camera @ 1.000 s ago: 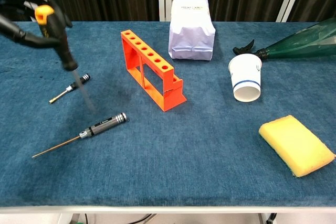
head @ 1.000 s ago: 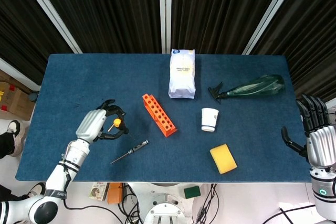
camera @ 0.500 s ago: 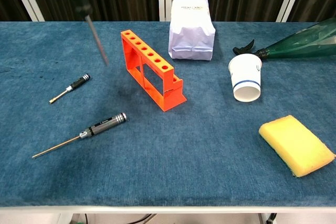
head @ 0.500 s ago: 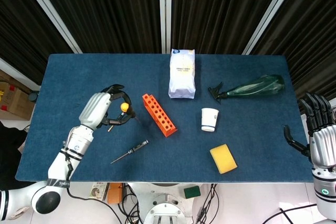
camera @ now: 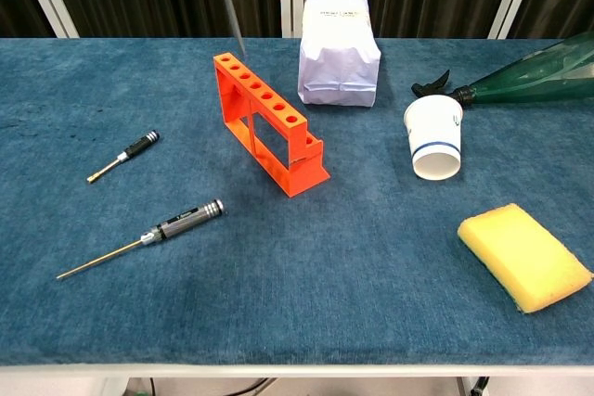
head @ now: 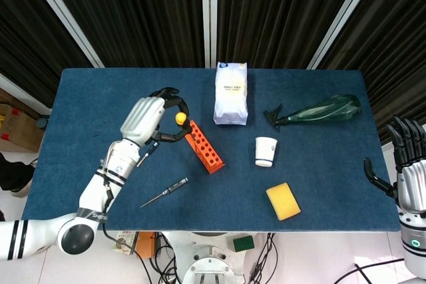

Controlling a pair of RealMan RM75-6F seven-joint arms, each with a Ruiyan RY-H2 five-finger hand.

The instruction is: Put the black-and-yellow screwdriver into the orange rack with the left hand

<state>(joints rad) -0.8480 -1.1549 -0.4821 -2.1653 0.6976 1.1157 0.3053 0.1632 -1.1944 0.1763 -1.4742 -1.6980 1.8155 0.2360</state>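
Left hand (head: 154, 119) grips the black-and-yellow screwdriver (head: 178, 119), held above the far end of the orange rack (head: 202, 145); its shaft tip hangs just over the rack's end holes. Right hand (head: 407, 164) empty, fingers apart, beside the desk (head: 319, 184).

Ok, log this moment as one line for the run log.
left hand: holds black-and-yellow screwdriver | shaft tip above orange rack far end, not inserted | right hand: open, idle

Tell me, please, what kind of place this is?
Probably a robot test lab: a blue cloth-covered table before black curtains, and a robot's left hand holding a black-and-yellow screwdriver.
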